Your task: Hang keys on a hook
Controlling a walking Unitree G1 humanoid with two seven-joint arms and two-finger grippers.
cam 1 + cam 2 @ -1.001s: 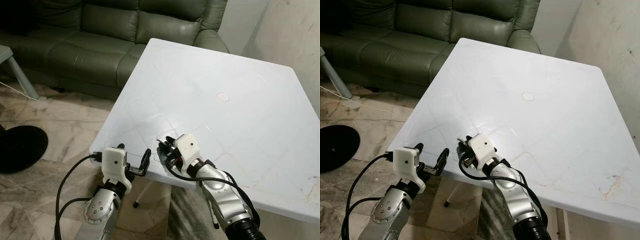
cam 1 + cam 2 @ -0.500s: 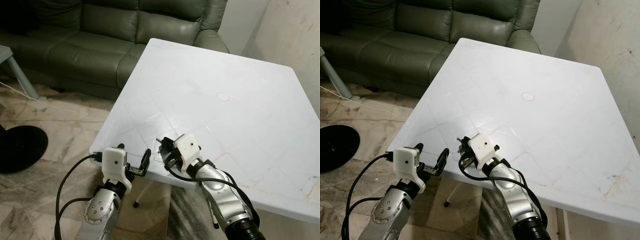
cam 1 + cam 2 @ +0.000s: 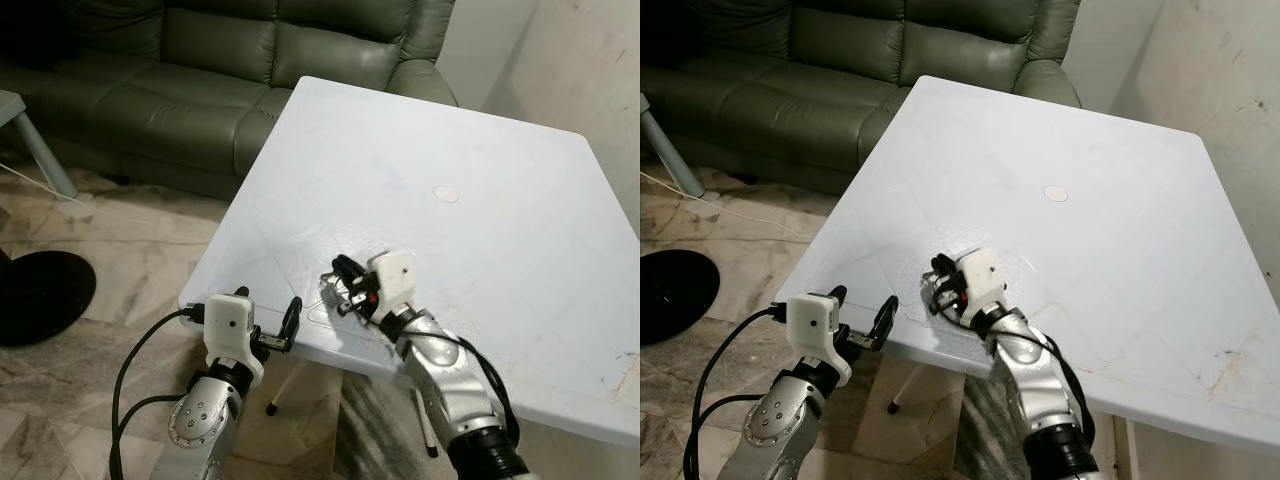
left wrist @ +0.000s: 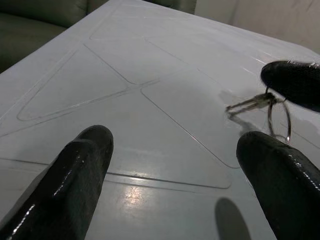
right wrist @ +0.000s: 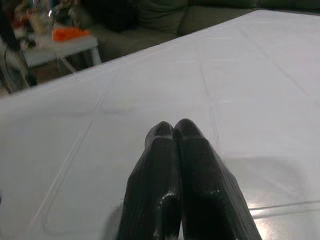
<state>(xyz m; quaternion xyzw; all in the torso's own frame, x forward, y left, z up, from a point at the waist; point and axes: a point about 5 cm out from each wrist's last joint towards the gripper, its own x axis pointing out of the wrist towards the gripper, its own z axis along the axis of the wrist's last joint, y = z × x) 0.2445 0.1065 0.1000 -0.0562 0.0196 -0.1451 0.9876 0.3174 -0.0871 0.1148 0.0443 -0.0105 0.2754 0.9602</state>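
Right hand (image 3: 345, 285) pinched closed on the keys (image 4: 262, 107), held just above the white bench (image 3: 480, 190) near its front edge. Left hand (image 3: 268, 322) spread open, empty. Pickup judged done (hanging remains).

Both arms are silver metal with rounded joints and black cables looping along them. Each tool, the left tool (image 3: 265, 322) and right tool (image 3: 343, 285), has a white block housing and glossy black fingers (image 4: 82, 175).
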